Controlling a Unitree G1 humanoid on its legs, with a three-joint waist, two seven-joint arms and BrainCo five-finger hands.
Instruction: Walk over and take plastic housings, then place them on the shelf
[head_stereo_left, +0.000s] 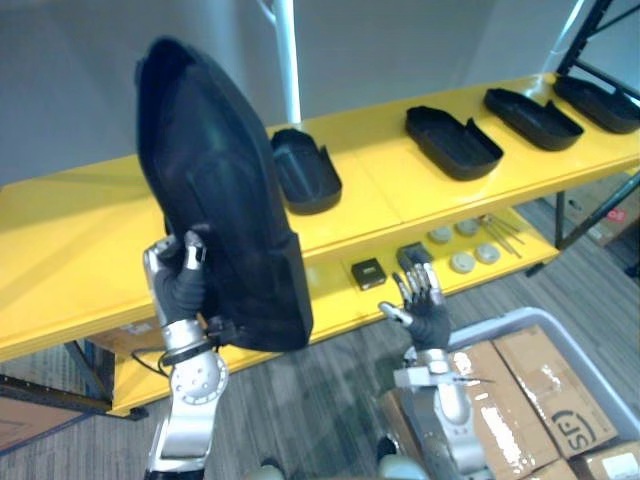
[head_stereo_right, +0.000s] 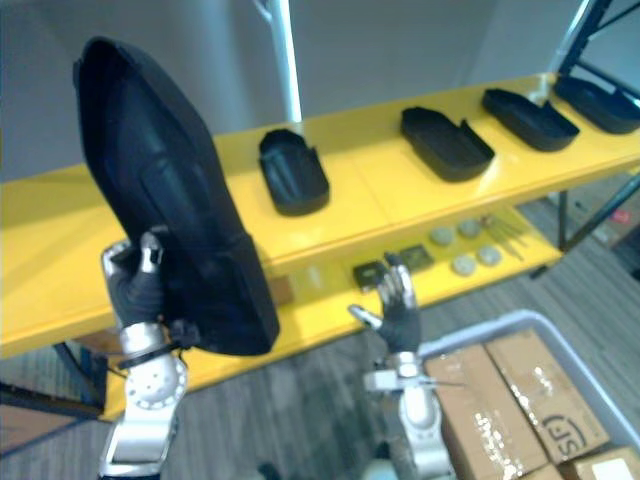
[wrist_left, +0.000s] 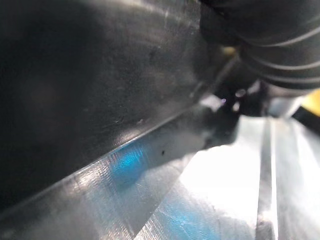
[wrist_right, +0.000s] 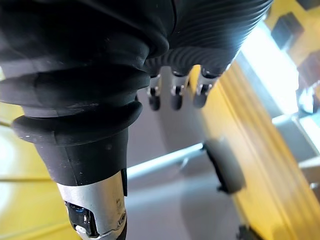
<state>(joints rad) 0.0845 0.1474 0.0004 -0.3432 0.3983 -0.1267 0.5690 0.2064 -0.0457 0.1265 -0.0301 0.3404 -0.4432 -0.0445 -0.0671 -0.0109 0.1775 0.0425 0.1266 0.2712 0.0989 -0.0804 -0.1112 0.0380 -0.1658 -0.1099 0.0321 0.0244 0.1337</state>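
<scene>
Fingers and thumb of the left hand (head_stereo_left: 180, 278) are curled round the left long side edge of a large black plastic housing (head_stereo_left: 220, 180), which it holds raised and nearly upright, broad end down and narrow rounded end up. The housing hangs in the air in front of the left part of the yellow shelf (head_stereo_left: 70, 235) and touches nothing but that hand. In the left wrist view its dark, glossy wall (wrist_left: 90, 75) lies right against the hand's ribbed cover. The right hand (head_stereo_left: 425, 305) is lower down, in front of the shelf's lower board, palm away from the camera, fingers straight and spread, empty and touching nothing; its own wrist view shows the fingertips (wrist_right: 174, 102) hanging free. On the top board lie four more housings in a row, hollow side up and well apart: one (head_stereo_left: 305, 170) just beside the held housing, then a second (head_stereo_left: 452, 142), third (head_stereo_left: 532, 117) and fourth (head_stereo_left: 600, 102) toward the right. The lower board carries two small black boxes (head_stereo_left: 367, 272), some round discs (head_stereo_left: 462, 262) and thin metal rods (head_stereo_left: 503, 230). A grey bin (head_stereo_left: 560, 322) of cardboard boxes (head_stereo_left: 530, 380) stands on the floor at the right.
</scene>
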